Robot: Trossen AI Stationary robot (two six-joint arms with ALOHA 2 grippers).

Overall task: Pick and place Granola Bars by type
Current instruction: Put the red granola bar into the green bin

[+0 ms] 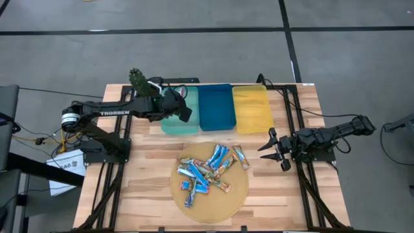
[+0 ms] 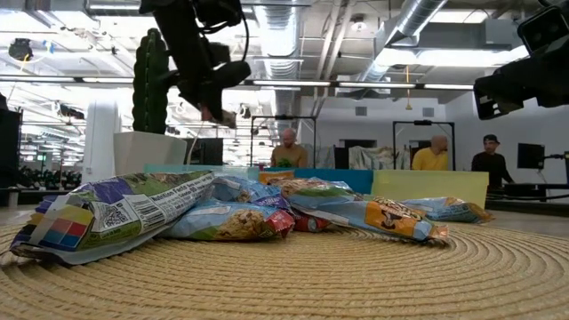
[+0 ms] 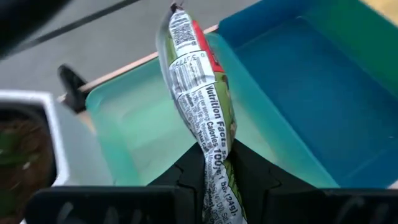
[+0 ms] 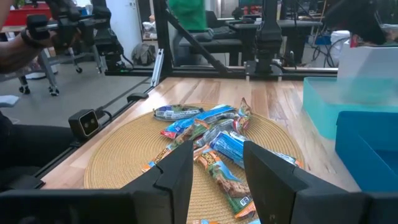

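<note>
Now left tool [image 3: 214, 177] holds bar [image 3: 199, 93] over teal tray [image 3: 137, 134].

A grey floor [image 1: 194, 45] crossed by dark lines surrounds the wooden table [image 1: 149, 168]. Beyond it, an open industrial hall shows exposed silver ducts [image 2: 418, 22] and strip lights [image 2: 356, 85] under the ceiling. Three people [image 2: 436, 153] stand far back near dark metal frames [image 2: 276, 133]. A white planter [image 2: 147, 147] holds what seems a cactus [image 2: 151, 80].
</note>
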